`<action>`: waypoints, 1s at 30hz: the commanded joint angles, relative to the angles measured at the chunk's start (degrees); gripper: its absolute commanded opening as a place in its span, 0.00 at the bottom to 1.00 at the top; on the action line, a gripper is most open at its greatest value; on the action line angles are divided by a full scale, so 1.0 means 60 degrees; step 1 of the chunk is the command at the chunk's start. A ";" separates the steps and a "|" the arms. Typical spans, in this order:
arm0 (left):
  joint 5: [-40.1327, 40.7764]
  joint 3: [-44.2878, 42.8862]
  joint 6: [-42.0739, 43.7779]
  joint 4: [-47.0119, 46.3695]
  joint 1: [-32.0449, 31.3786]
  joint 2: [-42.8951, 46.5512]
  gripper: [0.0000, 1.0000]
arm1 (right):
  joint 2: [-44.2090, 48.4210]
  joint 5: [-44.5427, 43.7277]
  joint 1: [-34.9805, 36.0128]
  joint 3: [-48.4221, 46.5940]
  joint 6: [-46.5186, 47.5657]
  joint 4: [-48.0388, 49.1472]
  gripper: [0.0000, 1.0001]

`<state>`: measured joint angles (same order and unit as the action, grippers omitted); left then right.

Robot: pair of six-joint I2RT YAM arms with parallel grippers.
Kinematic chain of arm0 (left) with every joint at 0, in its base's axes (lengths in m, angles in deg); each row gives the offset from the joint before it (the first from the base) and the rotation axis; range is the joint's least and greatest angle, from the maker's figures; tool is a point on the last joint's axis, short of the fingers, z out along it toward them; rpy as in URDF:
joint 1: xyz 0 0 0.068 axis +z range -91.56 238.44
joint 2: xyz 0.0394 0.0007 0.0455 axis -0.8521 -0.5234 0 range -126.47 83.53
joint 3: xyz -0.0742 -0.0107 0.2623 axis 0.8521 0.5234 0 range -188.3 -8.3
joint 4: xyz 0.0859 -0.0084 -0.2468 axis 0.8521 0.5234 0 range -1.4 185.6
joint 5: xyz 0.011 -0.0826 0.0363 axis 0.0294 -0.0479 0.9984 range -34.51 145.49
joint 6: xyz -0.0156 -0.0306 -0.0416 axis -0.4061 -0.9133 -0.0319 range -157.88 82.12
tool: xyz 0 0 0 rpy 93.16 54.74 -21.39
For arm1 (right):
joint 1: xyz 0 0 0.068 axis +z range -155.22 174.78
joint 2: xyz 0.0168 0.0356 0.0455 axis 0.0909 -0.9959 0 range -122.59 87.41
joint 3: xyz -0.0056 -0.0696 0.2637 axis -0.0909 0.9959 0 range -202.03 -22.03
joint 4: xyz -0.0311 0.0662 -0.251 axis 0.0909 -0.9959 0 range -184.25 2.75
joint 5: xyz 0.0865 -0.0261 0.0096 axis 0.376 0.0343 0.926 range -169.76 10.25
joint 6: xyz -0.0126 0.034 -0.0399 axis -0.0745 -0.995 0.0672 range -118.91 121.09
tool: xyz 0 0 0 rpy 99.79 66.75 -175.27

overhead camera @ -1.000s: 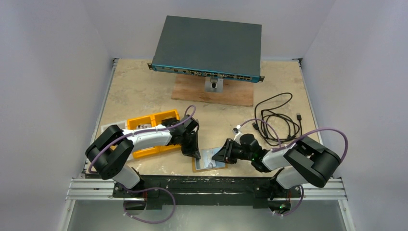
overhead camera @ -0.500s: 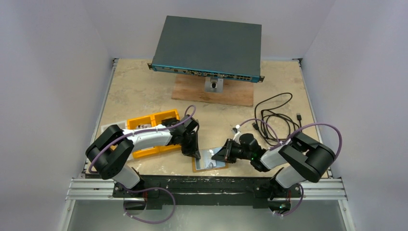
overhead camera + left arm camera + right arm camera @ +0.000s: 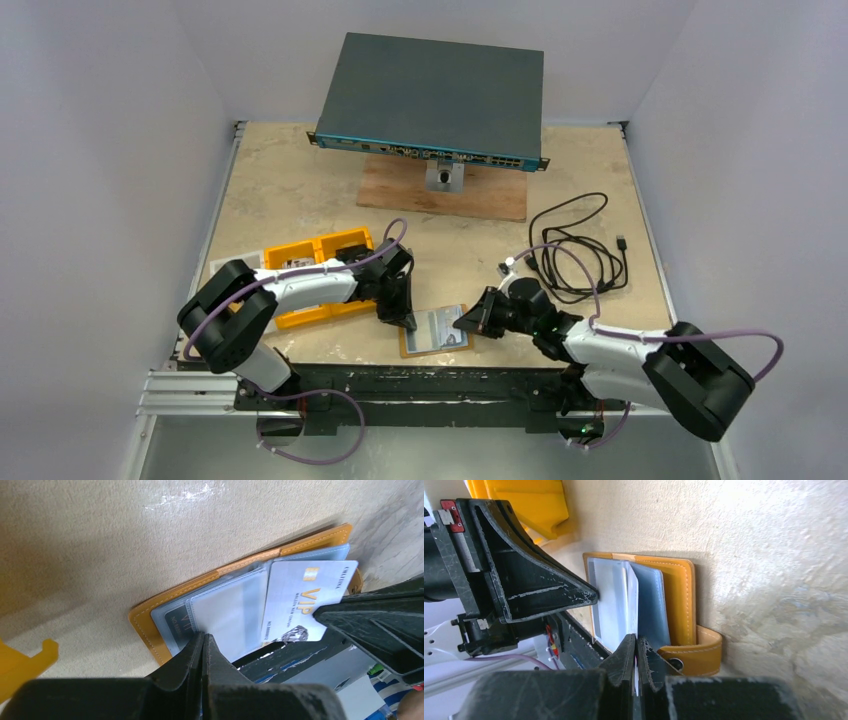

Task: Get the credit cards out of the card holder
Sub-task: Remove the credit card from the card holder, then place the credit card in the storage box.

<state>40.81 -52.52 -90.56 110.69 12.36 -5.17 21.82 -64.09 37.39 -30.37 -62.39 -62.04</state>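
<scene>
From above, the flat tan-orange leather card holder (image 3: 432, 331) lies open at the near edge of the beige mottled table (image 3: 290, 190), between the left gripper (image 3: 407, 320) and the right gripper (image 3: 468, 322), right of the yellow-orange plastic tray (image 3: 345, 243)

In the left wrist view, the left gripper's jaws are pressed together, tips down on the holder's clear sleeve. A grey-silver rectangular credit card (image 3: 300, 597) marked VIP sticks partly out, its edge pinched by the right gripper

In the right wrist view, the right gripper's jaws are narrow, clamped on the card's thin edge
</scene>
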 commanded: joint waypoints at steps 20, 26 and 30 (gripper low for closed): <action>-0.0386 -0.0758 0.0957 0.1091 0.0393 0.3240 0.59 | 0.1847 -0.0341 -0.0090 -0.2362 0.0546 -0.3216 0.00; -0.1924 -0.0218 0.0903 0.0127 0.1225 0.4076 0.64 | 0.1655 0.0553 -0.0184 -0.2587 0.0081 -0.2168 0.00; -0.2799 0.0080 0.0734 -0.0454 0.1594 0.4387 0.64 | 0.1497 0.1414 -0.0264 -0.2426 -0.0583 -0.0653 0.00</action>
<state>31.76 -53.72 -86.22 113.60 20.20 19.07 31.42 -61.93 36.32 -43.33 -61.96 -76.90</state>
